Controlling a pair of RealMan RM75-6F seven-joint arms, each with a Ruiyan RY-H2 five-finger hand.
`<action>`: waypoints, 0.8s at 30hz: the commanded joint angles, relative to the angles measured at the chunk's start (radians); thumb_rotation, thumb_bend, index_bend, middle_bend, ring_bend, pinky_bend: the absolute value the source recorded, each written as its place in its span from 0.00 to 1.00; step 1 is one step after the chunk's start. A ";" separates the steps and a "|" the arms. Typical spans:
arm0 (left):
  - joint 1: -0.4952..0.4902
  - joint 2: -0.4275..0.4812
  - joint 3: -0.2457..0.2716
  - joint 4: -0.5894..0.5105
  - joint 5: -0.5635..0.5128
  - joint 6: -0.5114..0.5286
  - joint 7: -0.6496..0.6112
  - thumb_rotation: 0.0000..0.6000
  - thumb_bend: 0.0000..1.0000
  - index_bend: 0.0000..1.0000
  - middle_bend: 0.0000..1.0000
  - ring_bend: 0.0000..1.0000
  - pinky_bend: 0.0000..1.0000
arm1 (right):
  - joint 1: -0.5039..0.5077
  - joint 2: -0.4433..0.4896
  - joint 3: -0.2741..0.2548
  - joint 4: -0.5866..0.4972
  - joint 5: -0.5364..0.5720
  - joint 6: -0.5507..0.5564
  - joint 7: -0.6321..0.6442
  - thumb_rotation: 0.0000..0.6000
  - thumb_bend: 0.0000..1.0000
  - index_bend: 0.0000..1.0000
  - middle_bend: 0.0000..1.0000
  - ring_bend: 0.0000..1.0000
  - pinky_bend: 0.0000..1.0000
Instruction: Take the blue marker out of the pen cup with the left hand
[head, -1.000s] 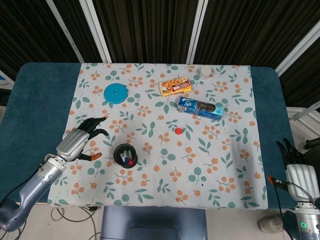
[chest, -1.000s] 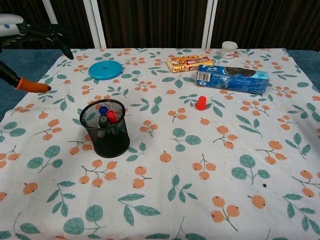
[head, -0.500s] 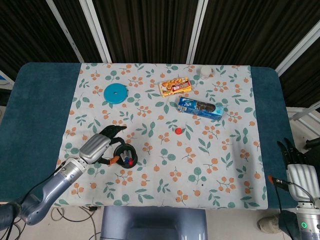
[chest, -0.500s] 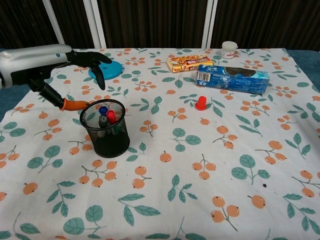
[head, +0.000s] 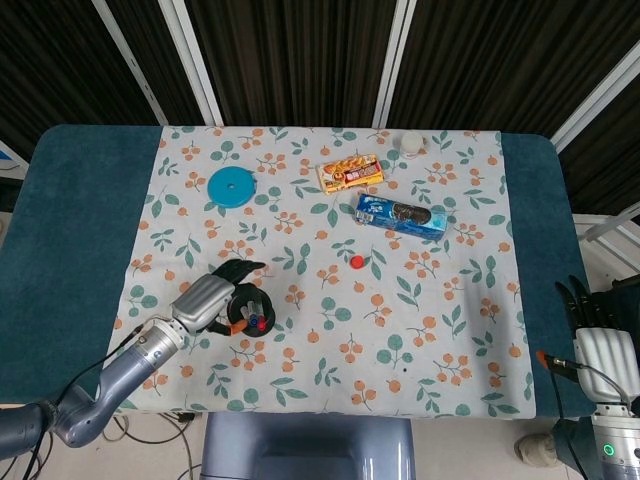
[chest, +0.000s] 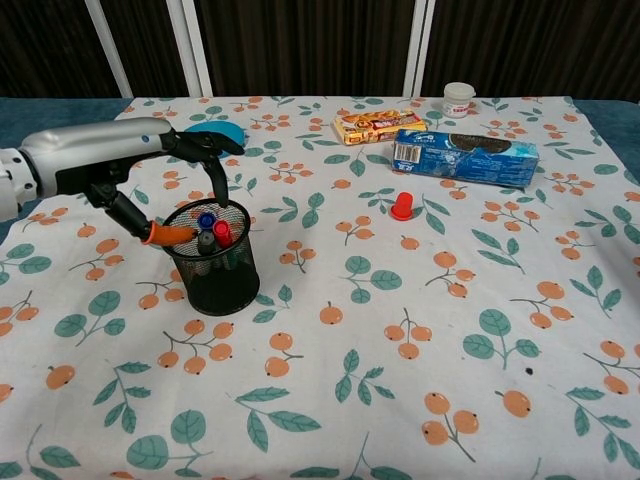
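We see the blue marker (chest: 206, 220) standing capped in the black mesh cup (chest: 212, 262), beside red and grey markers; our left hand (chest: 150, 165) hovers spread, holding nothing.

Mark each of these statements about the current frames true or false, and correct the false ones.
1. The blue marker stands inside the pen cup. True.
2. The left hand has lifted the blue marker clear of the cup. False: its fingers are spread around the rim and hold nothing.
3. The red cap lies on the cloth apart from the cup. True.
4. The blue disc sits on the cookie package. False: it lies on the cloth, well apart.
5. The right hand rests on the pen cup. False: it is off the table's right edge.
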 joint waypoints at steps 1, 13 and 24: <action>-0.004 -0.006 0.002 0.003 0.000 0.001 -0.004 1.00 0.31 0.43 0.06 0.00 0.00 | 0.000 0.000 0.000 0.000 0.000 0.001 0.000 1.00 0.14 0.09 0.03 0.16 0.24; -0.021 -0.021 0.016 0.008 -0.026 -0.017 0.026 1.00 0.31 0.46 0.06 0.00 0.00 | -0.002 -0.001 0.003 -0.001 0.004 0.002 0.002 1.00 0.14 0.09 0.03 0.16 0.24; -0.024 -0.022 0.023 0.012 -0.035 -0.008 0.035 1.00 0.31 0.52 0.08 0.00 0.00 | -0.002 -0.001 0.003 0.000 0.004 0.002 0.006 1.00 0.14 0.09 0.03 0.16 0.24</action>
